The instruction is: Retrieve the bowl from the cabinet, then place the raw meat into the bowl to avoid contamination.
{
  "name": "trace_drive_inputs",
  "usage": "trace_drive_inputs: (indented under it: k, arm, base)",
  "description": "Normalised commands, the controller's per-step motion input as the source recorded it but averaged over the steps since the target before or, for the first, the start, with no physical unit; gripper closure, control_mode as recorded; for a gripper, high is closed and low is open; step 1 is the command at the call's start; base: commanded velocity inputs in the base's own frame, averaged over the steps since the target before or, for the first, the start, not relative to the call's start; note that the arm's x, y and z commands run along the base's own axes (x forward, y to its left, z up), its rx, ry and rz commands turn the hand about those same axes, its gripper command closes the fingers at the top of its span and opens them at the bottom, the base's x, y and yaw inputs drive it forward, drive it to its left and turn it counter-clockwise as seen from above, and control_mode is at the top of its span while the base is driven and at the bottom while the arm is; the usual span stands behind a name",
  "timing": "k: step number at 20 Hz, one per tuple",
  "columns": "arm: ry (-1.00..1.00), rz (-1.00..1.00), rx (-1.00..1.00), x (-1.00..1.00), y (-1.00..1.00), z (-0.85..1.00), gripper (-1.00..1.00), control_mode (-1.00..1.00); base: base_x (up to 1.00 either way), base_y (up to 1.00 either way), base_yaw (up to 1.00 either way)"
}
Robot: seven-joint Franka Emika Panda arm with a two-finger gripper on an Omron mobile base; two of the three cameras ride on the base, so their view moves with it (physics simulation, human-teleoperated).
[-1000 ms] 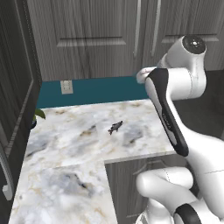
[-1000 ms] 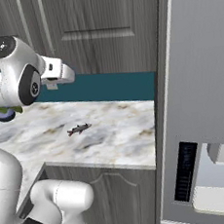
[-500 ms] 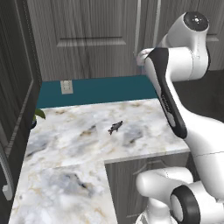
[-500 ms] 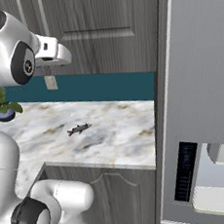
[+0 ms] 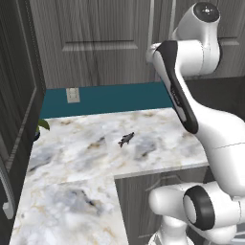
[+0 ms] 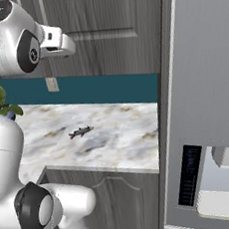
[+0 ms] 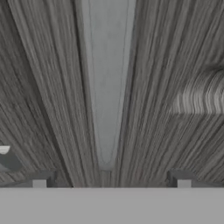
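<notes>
The two-finger pincer (image 7: 111,179) is spread wide, holding nothing — its dark tips straddle a long metal bar handle (image 7: 107,87) on the tall grey wood-grain cabinet (image 5: 110,43). Well below it, the tiny dark fish-shaped raw meat (image 5: 126,139) lies on the marble counter (image 5: 81,162).

Grey wood-grain panelled cabinet doors (image 5: 100,43) above a teal backsplash band (image 5: 110,98). White marble table (image 5: 81,158), veined grey and tan, under a dark grey-brown fish-shaped meat piece (image 5: 126,139). Green leaf (image 5: 43,124) at table's edge.
</notes>
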Motion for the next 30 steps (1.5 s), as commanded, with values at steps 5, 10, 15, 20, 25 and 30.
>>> trace_drive_inputs:
  k: [5, 10, 15, 20, 25, 30]
  arm:
    - [-0.10, 0.01, -0.05, 0.19, 0.03, 0.11, -1.00, -1.00]
    - [-0.11, 0.00, -0.04, 0.08, 0.02, 0.11, -1.00, -1.00]
    - [-0.02, 0.01, 0.00, 0.35, 0.00, 0.00, -1.00, -1.00]
    - [0.00, 0.00, 0.00, 0.43, 0.00, 0.00, -1.00, -1.00]
    - [0.05, 0.00, 0.00, 0.53, 0.00, 0.00, -1.00, -1.00]
    - [0.00, 0.00, 0.00, 0.62, 0.03, -0.04, -1.00, -1.00]
  base:
    - [0.00, 0.00, 0.00]
    - [0.00, 0.00, 0.00]
    - [0.00, 0.00, 0.00]
    - [0.00, 0.00, 0.00]
    - [0.00, 0.00, 0.00]
    - [0.00, 0.00, 0.00]
